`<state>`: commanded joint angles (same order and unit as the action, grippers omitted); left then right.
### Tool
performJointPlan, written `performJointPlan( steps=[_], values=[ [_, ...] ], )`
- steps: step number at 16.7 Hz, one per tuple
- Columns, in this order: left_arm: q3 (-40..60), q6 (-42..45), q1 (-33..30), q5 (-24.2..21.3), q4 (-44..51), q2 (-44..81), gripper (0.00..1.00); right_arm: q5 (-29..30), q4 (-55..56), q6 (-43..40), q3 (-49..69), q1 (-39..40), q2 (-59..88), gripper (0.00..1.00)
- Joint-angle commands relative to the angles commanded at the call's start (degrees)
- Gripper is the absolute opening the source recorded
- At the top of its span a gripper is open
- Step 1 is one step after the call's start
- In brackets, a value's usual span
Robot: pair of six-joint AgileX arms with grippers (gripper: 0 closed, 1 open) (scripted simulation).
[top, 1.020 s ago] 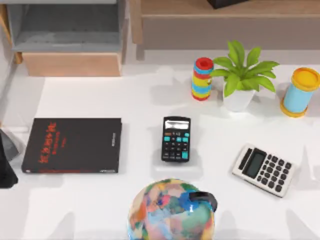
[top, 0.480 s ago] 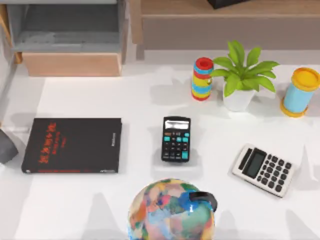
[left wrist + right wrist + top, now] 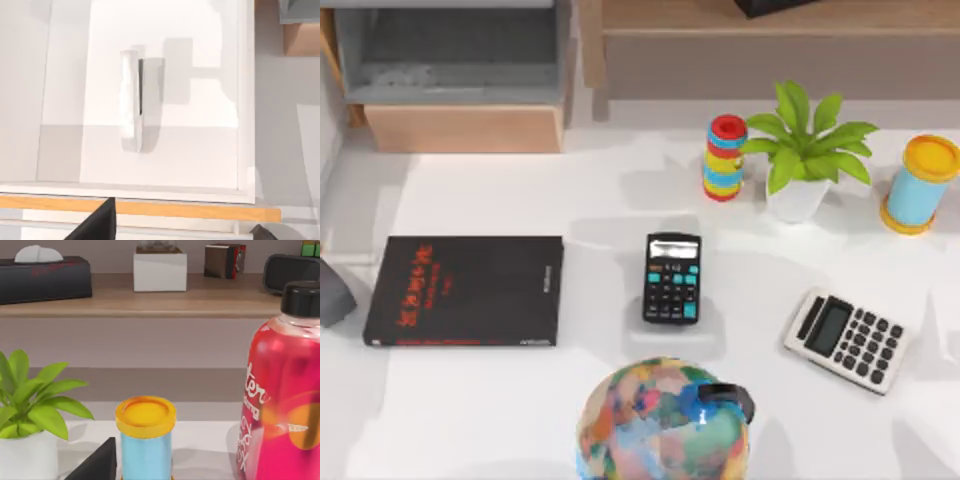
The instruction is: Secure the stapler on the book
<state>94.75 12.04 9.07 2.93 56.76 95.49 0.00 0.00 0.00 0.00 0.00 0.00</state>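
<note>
The stapler (image 3: 134, 102) is a slim white bar lying flat on a white surface, seen in the left wrist view. My left gripper (image 3: 182, 232) hovers above and short of it, open, with its dark fingertips (image 3: 100, 225) wide apart and nothing between them. The book (image 3: 465, 290) is black with red characters and lies flat at the left of the table in the top view, with nothing on its cover. My right gripper (image 3: 100, 465) shows as a dark corner low in the right wrist view, facing the table's back right.
A black calculator (image 3: 671, 278) lies mid-table and a grey calculator (image 3: 848, 340) to its right. A colourful globe (image 3: 662, 420) stands at the front. At the back are a ring stack (image 3: 725, 157), a potted plant (image 3: 807, 150) and a yellow-lidded blue can (image 3: 920, 185). A grey lump (image 3: 330, 295) sits left of the book. A red bottle (image 3: 287, 405) stands close.
The dark arm part at the top view's left edge has withdrawn out of the picture, leaving the grey lump beside the book. Nothing on the table has moved.
</note>
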Motion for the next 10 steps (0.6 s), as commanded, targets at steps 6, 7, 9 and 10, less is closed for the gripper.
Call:
performJointPlan(
  steps=[6, 7, 9, 10],
  values=[
    [35.7, 3.5, 6.9, -2.0, 19.0, 35.5, 1.00, 0.0, 0.0, 0.0, 0.0, 0.0, 0.0, 1.00],
    [40.5, 4.0, 7.7, -2.5, 21.3, 40.2, 1.00, 0.0, 0.0, 0.0, 0.0, 0.0, 0.0, 1.00],
    [49.0, 4.9, 9.0, -3.3, 25.2, 48.1, 1.00, 0.0, 0.0, 0.0, 0.0, 0.0, 0.0, 1.00],
    [52.5, 5.3, 9.5, -3.7, 26.7, 51.3, 1.00, 0.0, 0.0, 0.0, 0.0, 0.0, 0.0, 1.00]
  ],
)
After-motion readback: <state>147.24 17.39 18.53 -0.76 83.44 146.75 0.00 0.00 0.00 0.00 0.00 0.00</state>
